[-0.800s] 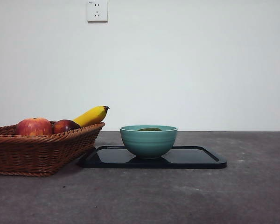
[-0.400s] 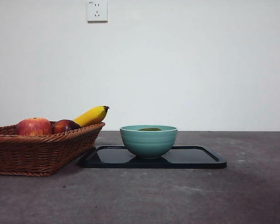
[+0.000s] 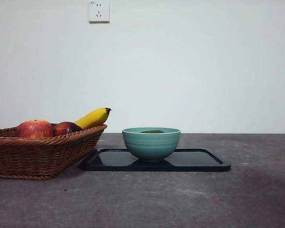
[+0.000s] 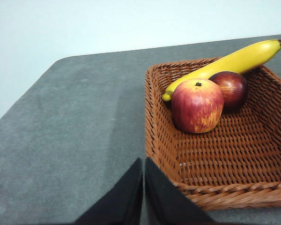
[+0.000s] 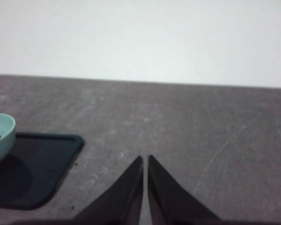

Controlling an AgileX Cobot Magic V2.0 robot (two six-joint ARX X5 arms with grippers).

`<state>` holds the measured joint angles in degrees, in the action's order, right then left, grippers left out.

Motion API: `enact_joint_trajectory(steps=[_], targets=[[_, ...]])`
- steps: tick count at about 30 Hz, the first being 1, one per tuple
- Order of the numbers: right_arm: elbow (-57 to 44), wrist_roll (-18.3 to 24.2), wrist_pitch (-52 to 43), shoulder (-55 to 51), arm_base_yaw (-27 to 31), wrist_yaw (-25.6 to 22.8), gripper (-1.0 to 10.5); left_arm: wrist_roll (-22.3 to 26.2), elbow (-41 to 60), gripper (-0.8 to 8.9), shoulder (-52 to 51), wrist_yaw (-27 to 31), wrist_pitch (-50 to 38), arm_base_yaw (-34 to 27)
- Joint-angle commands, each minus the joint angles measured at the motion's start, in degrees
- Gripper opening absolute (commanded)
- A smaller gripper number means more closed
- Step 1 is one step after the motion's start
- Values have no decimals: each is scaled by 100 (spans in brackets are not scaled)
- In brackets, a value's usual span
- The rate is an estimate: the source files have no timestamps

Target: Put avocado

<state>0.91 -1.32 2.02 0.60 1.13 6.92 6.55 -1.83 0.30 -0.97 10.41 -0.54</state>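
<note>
The avocado [image 3: 153, 131] lies inside the teal bowl [image 3: 151, 144], only a thin dark green sliver of its top showing above the rim in the front view; the right wrist view catches a hint of something dark within the bowl's edge, too little to tell more. The bowl stands on a black tray [image 3: 199, 160] that lies flat on the grey tabletop [image 3: 180, 199]. Just beside the tray's end sits a wicker basket [image 3: 38, 154], its corner near or touching the tray; which one cannot be told. In the basket are a red apple [image 3: 34, 128], a darker red apple [image 3: 66, 128] next to it, and a yellow banana [image 3: 93, 117] leaning over the rim. No brand, label or readable writing shows on any of these; the only marked thing is a white wall socket [image 3: 99, 11] high on the wall. The left gripper [image 4: 144, 161] hangs over the tabletop just beside the basket's near corner, its jaws closed tip to tip with nothing between them. The right gripper [image 5: 145, 159] hovers above bare tabletop apart from the tray, jaws likewise pressed together and empty. Only the left wrist view shows the basket's woven floor; neither gripper appears in the front view.
</note>
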Motion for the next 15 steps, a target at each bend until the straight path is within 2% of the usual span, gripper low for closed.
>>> enact_joint_trajectory(steps=[1, 10, 15], targets=[[-31, -17, 24, -39, 0, -138, 9, -15, 118, 6, -11, 13, 35, -15], [-31, -22, 831, -39, -2, -149, 9, -15, 118, 6, -11, 13, 35, -15], [-31, -140, 756, -39, -2, -136, 9, -15, 118, 6, -11, 13, 35, -15]])
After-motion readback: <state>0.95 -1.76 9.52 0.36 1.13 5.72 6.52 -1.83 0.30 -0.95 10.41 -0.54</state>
